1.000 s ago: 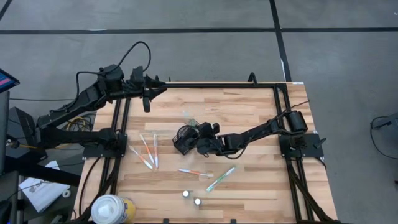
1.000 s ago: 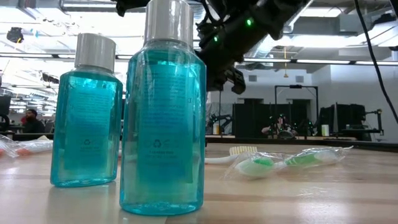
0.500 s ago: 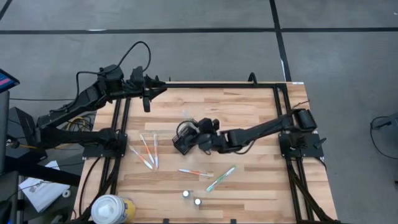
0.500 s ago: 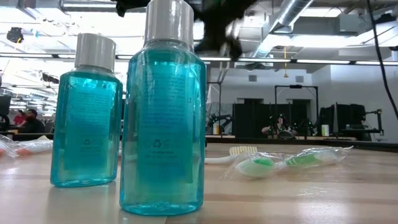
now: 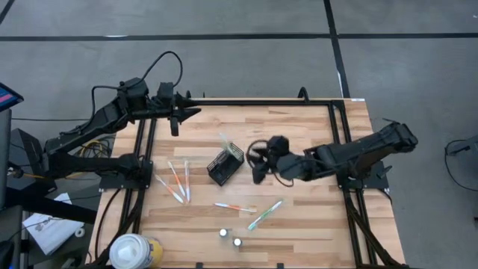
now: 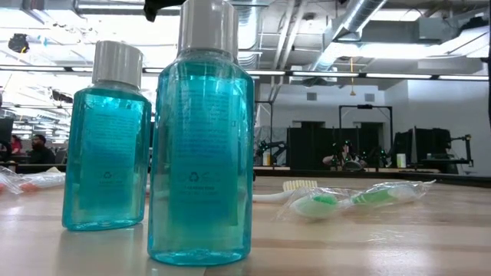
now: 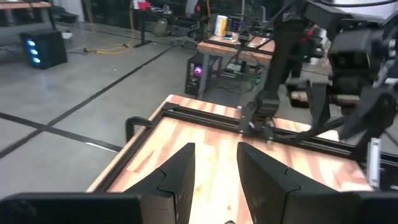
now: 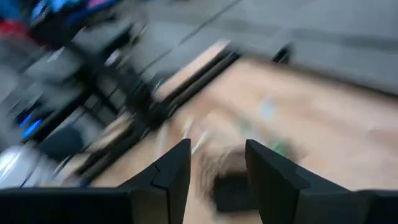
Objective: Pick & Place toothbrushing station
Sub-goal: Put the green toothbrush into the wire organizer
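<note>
now i see the holder (image 5: 225, 165) lying diagonally on the surface (image 5: 299, 217); right gripper (image 5: 256, 166) beside it, jaws parted, empty.

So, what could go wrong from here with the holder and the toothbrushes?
1. The black mesh holder stands apart from the right claw, with a toothbrush sticking out of it; a swing of that arm might tip it.
2. Loose toothbrushes lie close together, so a grasp may catch two.
3. The two small bottles stand near the green toothbrush and may be knocked.
</note>
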{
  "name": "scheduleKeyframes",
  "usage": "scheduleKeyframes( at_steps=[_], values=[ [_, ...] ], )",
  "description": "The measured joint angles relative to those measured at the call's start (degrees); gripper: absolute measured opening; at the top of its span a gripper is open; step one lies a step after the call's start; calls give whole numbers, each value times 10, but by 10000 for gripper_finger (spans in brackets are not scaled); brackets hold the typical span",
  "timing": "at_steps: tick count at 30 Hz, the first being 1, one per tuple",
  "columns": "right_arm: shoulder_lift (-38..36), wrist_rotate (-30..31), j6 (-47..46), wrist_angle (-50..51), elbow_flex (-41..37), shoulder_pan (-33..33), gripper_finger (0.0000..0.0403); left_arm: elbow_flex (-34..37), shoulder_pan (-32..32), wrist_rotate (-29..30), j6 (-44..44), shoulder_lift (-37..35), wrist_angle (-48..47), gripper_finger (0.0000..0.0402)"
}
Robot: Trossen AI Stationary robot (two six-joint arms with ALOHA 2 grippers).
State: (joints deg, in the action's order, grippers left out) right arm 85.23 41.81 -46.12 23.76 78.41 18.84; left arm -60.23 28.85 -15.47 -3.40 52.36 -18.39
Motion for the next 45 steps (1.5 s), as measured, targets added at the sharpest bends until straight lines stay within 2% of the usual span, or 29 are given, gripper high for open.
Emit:
scheduleKeyframes(
  at_steps=[5, 8, 12, 16, 21, 24, 26, 31, 36, 42, 45],
  values=[
    [34, -149, 28, 16, 2, 8, 138, 0, -22, 2, -3, 3, -5, 115],
    [61, -226, 73, 91, 25, 3, 136, 0, -51, 13, -5, 10, -37, 115],
    [92, -335, 163, 177, 52, -11, 139, 0, -146, 103, -5, 45, -161, 115],
    [108, -395, 280, 191, 59, -22, 141, 1, -266, 240, -31, 111, -229, 115],
    [135, -408, 413, 262, 49, -28, 138, 1, -347, 331, -115, 182, -216, 115],
    [169, -413, 480, 249, 37, -27, 135, 1, -382, 387, -166, 219, -211, 115],
    [201, -433, 506, 277, 29, -23, 135, -1, -397, 416, -185, 242, -189, 115],
    [269, -473, 552, 243, 32, 8, 136, 0, -425, 444, -238, 274, -181, 115],
    [317, -504, 561, 193, 33, 36, 136, 0, -432, 462, -268, 285, -169, 115],
    [341, -512, 540, 169, 34, 44, 134, 0, -432, 468, -274, 287, -150, 115],
    [342, -510, 532, 153, 33, 37, 109, 0, -432, 468, -271, 287, -149, 115]
  ],
)
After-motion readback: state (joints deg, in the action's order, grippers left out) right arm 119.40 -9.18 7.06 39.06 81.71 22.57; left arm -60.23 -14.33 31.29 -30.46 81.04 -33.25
